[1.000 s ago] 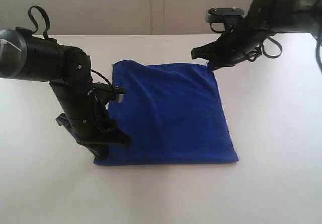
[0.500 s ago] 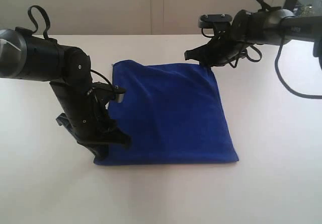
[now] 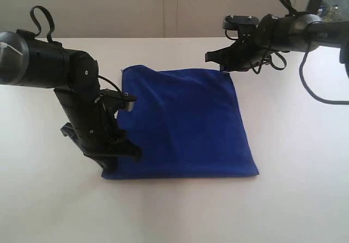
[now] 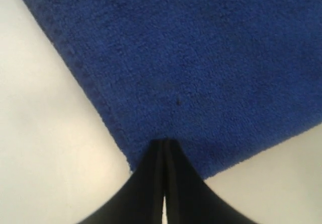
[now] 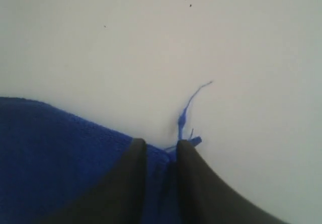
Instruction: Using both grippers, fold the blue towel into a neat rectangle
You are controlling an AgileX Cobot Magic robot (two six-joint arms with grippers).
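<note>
Towel (image 3: pixel 185 123): spread flat on white tabletop (image 3: pixel 294 155), centre of exterior frame.
Left fingers (image 4: pixel 146 183): pressed together, pinching towel's lower-left corner.
Right fingers (image 5: pixel 126 178): partly open, at towel's upper-right corner.
Thread (image 5: pixel 187 108): loose, blue, trailing from that corner over tabletop.

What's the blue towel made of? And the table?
The blue towel looks like soft, fuzzy fabric, maybe microfibre: its surface is nubbly and a loose thread frays off one corner. The table looks smooth, hard and matte white; exact material unclear.
</note>
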